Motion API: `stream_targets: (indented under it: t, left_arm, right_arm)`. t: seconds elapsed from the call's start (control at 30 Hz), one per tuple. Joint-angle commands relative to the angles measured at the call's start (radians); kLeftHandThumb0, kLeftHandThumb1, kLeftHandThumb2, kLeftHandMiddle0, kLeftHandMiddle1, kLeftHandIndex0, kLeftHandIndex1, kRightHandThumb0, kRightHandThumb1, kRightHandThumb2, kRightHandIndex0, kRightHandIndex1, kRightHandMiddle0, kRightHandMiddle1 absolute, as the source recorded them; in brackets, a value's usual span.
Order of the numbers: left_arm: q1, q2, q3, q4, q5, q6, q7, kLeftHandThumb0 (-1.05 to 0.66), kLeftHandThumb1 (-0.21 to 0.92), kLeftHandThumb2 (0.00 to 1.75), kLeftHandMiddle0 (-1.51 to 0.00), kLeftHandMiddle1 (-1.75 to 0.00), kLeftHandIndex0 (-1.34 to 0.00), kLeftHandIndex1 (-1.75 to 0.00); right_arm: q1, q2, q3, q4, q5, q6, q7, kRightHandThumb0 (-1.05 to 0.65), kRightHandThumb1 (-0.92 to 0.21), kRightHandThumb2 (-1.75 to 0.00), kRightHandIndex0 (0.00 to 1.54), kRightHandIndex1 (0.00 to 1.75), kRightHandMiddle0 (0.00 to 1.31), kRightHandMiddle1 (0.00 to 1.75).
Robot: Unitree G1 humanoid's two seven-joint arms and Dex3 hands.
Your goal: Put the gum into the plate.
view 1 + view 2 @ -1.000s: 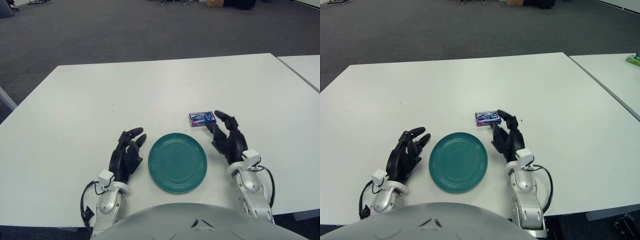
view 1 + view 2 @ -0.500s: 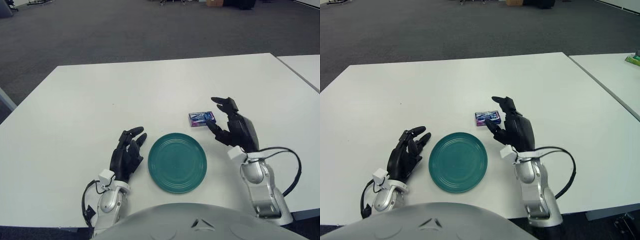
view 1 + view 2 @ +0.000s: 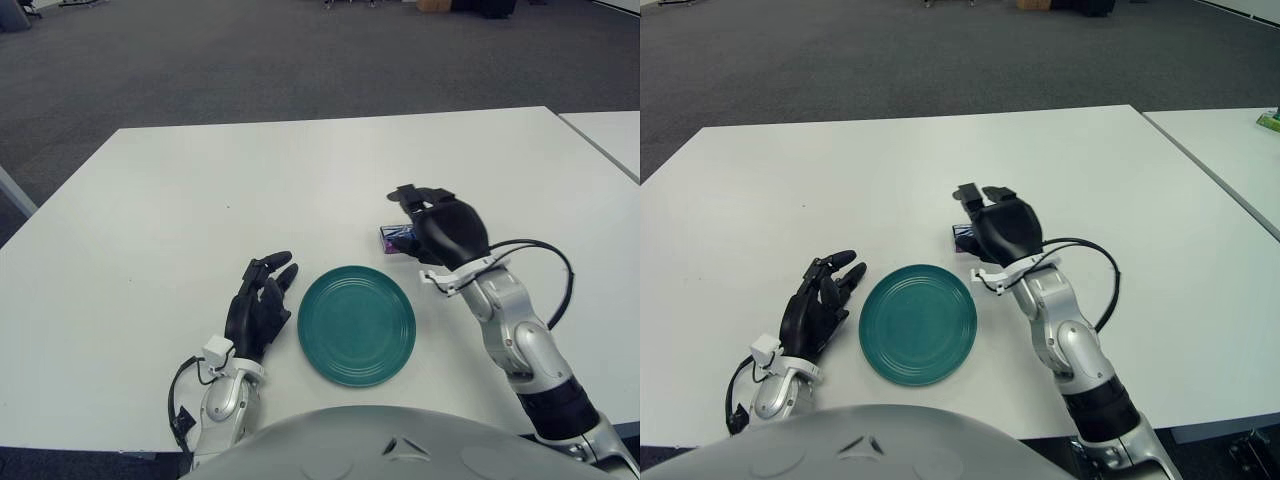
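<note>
The small blue-and-purple pack of gum (image 3: 395, 238) lies flat on the white rectangular table (image 3: 180, 210), just beyond the far right edge of the round teal ribbed plate (image 3: 356, 324) and apart from it; only its left end shows, because my right hand covers the rest.

Nearest to me, my left hand (image 3: 258, 308) shows just left of the plate, black fingers (image 3: 270, 268) loosely spread toward the far side, holding nothing. The plate sits at the middle of the table's near part, with nothing in it.

Farther out, my right hand (image 3: 443, 228) is above the gum, palm down, the silver forearm (image 3: 515, 335) with its black cable (image 3: 555, 280) running back toward my right side. Its fingers (image 3: 408, 193) reach out over the pack toward the left and are not closed around it; whether they touch it, I cannot tell.

Beyond the table lies grey carpet (image 3: 250, 60), and a second white table (image 3: 1230, 150) stands to the right, apart from mine.
</note>
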Motion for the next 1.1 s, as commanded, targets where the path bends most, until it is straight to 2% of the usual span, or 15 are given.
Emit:
stream_targets:
  t: [0.0,0.43,0.93,1.07]
  left_arm:
    - [-0.008,0.003,-0.003,0.009,-0.009,-0.015,-0.011,-0.89,0.92,0.82,-0.46,-0.35,-0.24,-1.04]
    - [-0.006,0.002,-0.008,0.013,-0.012,-0.024,-0.009,-0.89,0.92,0.83,-0.48,-0.35,-0.21,-1.03]
    - [-0.003,0.0,-0.015,0.01,-0.014,-0.023,-0.003,-0.9,0.92,0.83,-0.46,-0.34,-0.19,-1.02]
    - [-0.004,0.001,-0.015,0.011,-0.019,-0.025,-0.007,-0.9,0.92,0.83,-0.47,-0.35,-0.19,-1.02]
  right_arm:
    - [-0.043,-0.021,0.021,0.053,-0.005,-0.009,0.033,-0.78,-0.92,-0.48,0.4,0.0,0.0,0.85]
    - [-0.106,-0.017,0.074,0.181,0.07,-0.028,0.103,-0.78,-0.92,-0.44,0.31,0.0,0.0,0.66]
    - [-0.159,-0.035,0.115,0.219,0.103,-0.005,0.255,-0.77,-0.92,-0.37,0.33,0.01,0.0,0.54]
    - [-0.204,-0.042,0.12,0.286,0.119,-0.021,0.257,-0.76,-0.92,-0.38,0.33,0.01,0.0,0.52]
